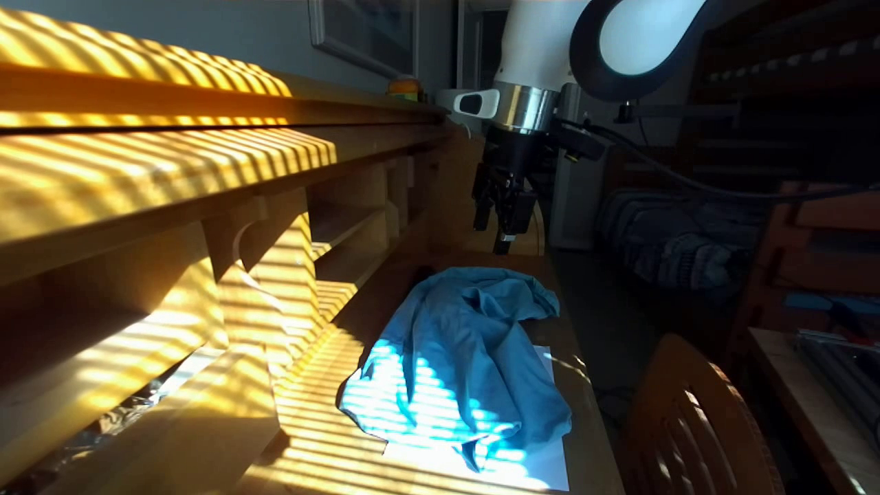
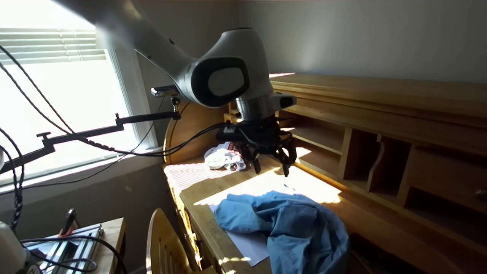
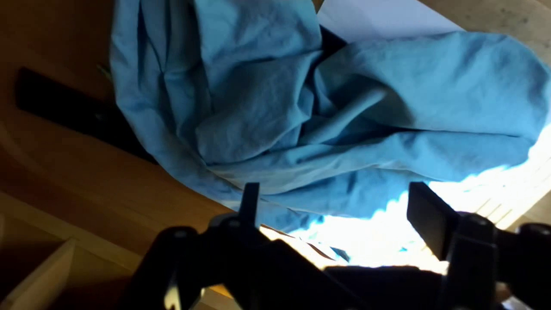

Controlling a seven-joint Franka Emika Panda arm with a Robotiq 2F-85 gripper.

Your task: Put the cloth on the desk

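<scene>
Seemingly, a grasp is being prepared: cloth on desk, empty gripper being held parted at the cloth's twelve o'clock, descent being required.

Window: blazing white, blinds washed out
Desk: sun-striped at the window end, dim toward the far end
Cloth: bleached patch, shadowed folds
Gripper: near-black against the glare
Robot arm: upper stretch blurred
</scene>
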